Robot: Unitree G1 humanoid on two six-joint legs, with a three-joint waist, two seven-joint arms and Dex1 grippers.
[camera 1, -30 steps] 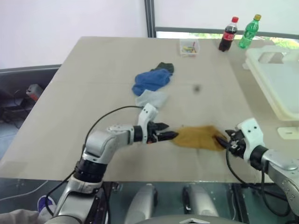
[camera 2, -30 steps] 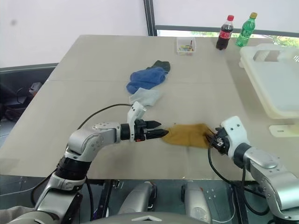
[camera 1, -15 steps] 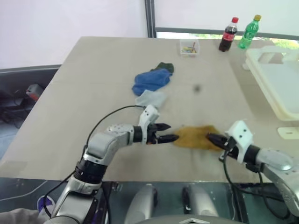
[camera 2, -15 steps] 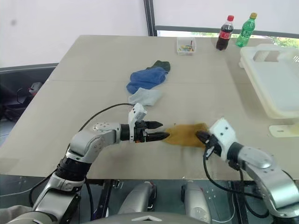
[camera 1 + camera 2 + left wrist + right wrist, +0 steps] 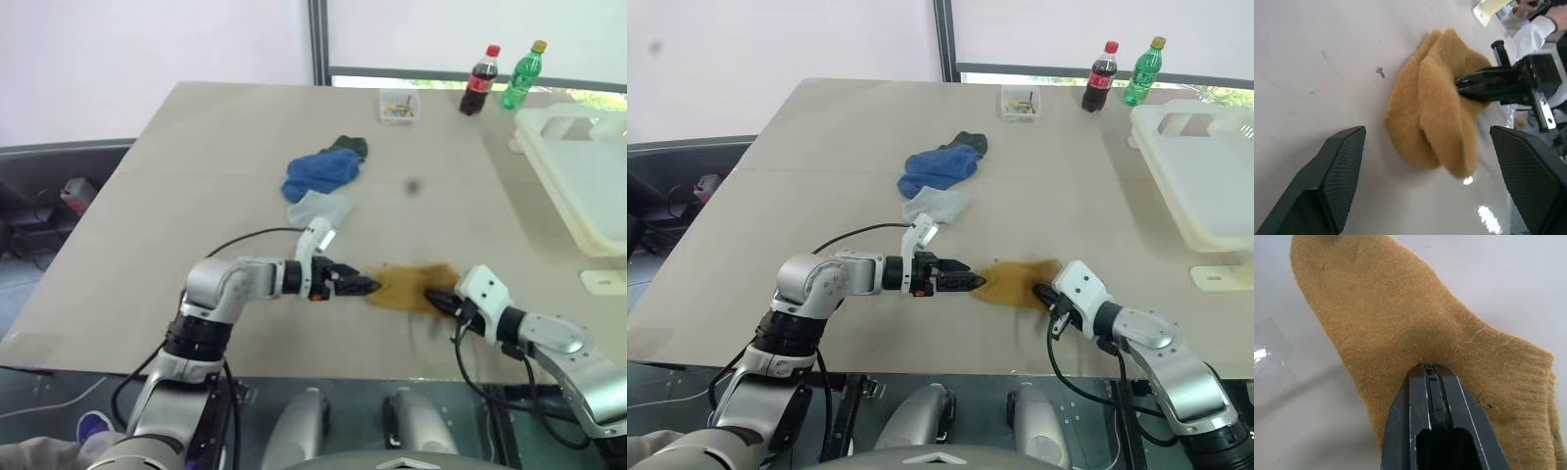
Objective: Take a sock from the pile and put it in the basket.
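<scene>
We start with the bench [image 5: 196, 196], a wide beige top that carries everything. At its far right edge sits the basket [image 5: 588, 186], a large cream-white bin with a raised rim and a handle cut-out; we see no sock in the part of it that shows. Near the middle of the bench lies the pile [image 5: 321, 176]: a royal blue sock bunched up, a dark green one touching its far side, and a pale blue one just on the near side.

Well apart from that pile, close to the near edge, lies the mustard-yellow sock [image 5: 409, 286], flat on the bench between our two arms. Our right end effector [image 5: 1431, 374] is clenched on the sock's right-hand side, its two black fingers pressed together with the knit puckered at their tips. Our left end effector [image 5: 1425, 176] is released, its fingers spread wide and pointing at the sock's left end without touching it.

At the far edge stand a dark cola bottle [image 5: 477, 80] with a red cap and a green bottle [image 5: 520, 74] with a yellow cap, side by side, with a small clear box [image 5: 399, 105] to their left.
</scene>
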